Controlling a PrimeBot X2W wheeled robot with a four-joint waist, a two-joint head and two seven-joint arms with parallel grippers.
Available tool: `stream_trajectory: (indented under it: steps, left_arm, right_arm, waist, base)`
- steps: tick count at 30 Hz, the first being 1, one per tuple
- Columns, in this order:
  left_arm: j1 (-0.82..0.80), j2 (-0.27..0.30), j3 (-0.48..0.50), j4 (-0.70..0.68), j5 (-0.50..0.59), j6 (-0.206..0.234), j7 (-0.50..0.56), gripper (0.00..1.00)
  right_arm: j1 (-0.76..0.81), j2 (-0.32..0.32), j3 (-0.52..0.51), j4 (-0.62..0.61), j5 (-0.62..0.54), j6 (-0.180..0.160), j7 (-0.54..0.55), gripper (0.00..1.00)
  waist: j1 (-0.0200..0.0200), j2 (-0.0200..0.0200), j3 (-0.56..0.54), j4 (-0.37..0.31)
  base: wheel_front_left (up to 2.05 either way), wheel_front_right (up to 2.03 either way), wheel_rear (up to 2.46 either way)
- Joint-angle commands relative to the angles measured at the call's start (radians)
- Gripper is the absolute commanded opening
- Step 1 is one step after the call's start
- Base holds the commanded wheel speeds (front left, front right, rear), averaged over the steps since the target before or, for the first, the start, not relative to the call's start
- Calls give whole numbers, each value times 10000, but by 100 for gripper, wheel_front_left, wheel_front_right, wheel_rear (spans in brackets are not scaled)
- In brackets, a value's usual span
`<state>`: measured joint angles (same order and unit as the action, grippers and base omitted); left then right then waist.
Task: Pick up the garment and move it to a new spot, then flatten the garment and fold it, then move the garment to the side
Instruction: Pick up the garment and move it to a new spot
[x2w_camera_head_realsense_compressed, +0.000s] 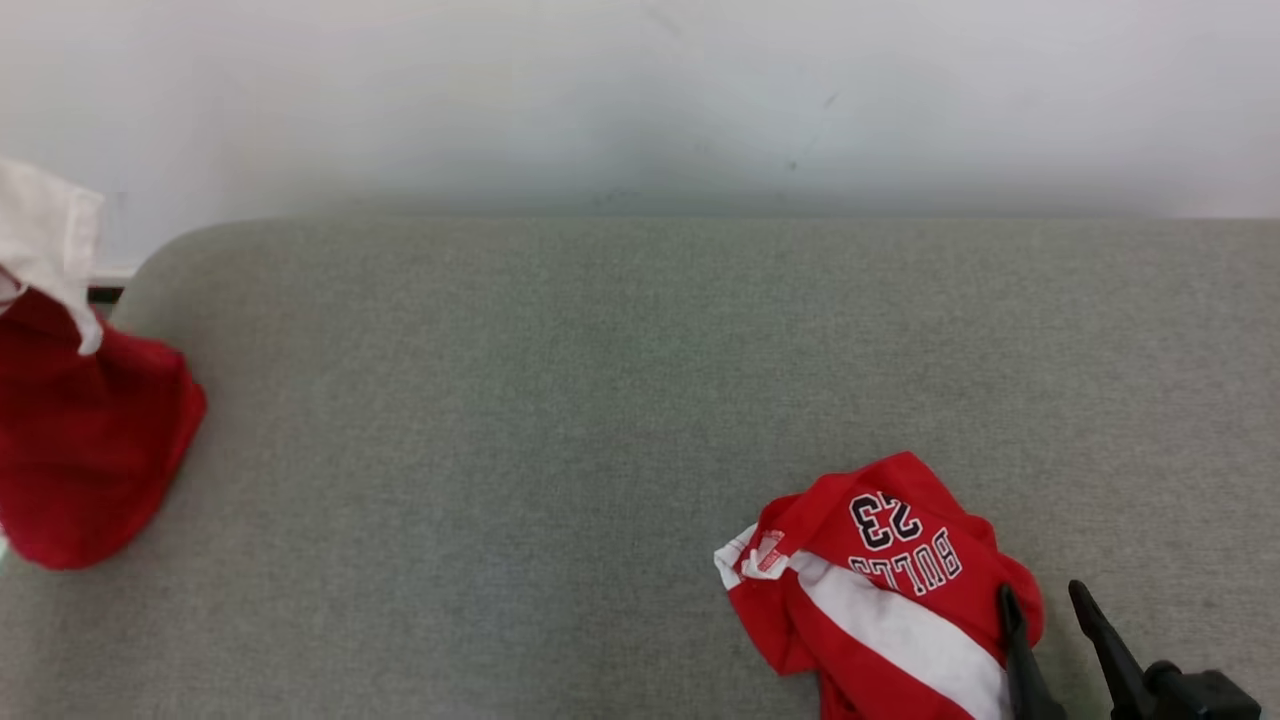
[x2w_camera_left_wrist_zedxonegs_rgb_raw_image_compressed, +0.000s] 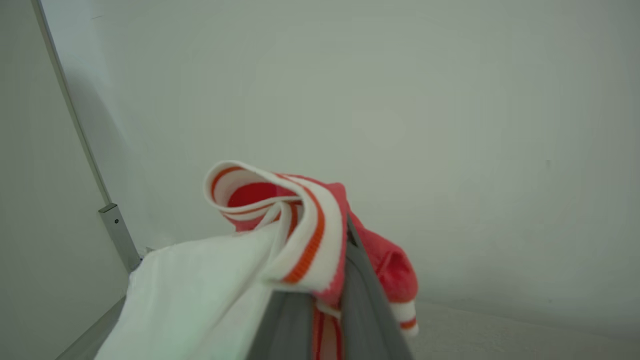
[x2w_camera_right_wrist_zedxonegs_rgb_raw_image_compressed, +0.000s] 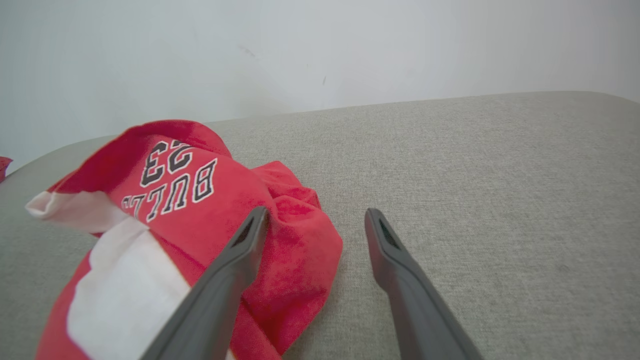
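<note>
Left pincer (x2w_camera_left_wrist_zedxonegs_rgb_raw_image_compressed: 324, 296) is clamped on the garment (x2w_camera_head_realsense_compressed: 90, 440) at its striped trim, and the rest is bunched and dangling under it. Right pincer (x2w_camera_head_realsense_compressed: 1043, 597) is spread wide, with one finger over the jersey (x2w_camera_head_realsense_compressed: 880, 560) and the other just beside it. I reckon the trick is to carry the garment over bare tabletop (x2w_camera_head_realsense_compressed: 600, 400), well clear of the jersey. Then lower till it drapes before letting go, so it doesn't land balled up.

Right gripper (x2w_camera_head_realsense_compressed: 1042, 590) with two long, tapered dark grey fingers (x2w_camera_right_wrist_zedxonegs_rgb_raw_image_compressed: 400, 270), slotted near tips, black boxy base
</note>
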<state>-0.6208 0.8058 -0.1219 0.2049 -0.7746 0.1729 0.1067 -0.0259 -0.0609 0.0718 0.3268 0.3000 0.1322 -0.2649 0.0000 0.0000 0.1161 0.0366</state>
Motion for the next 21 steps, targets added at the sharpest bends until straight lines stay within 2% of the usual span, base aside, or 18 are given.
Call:
stream_trajectory:
  steps: [1,10,13,14,21]
  left_arm:
    - [141,-48,-30,331,53,10,-138,0]
    - [196,-1201,-656,3500,-156,-608,-673,2]
    - [155,-1499,-808,4543,-61,-732,-997,60]
    - [128,-1627,-837,4906,-91,-739,-1078,100]
    - [-234,-1804,-885,6418,54,-1023,-2024,100]
  right_arm:
    - [-185,-68,21,-24,-58,-29,9,100]
    - [-518,-209,167,-58,-92,-29,9,100]
    - [-562,-247,204,-35,-84,-29,9,100]
    - [-578,-259,213,-25,-76,-29,9,100]
    - [-580,-206,145,44,-36,-29,9,100]
  waist:
    - [0,0,230,137]
    - [0,0,948,20]
    - [0,0,1076,-93]
    - [0,0,1109,-132]
    - [0,0,1003,-349]
  base:
    - [0,0,0]
    - [0,0,0]
    - [0,0,0]
    - [0,0,0]
    - [0,0,0]
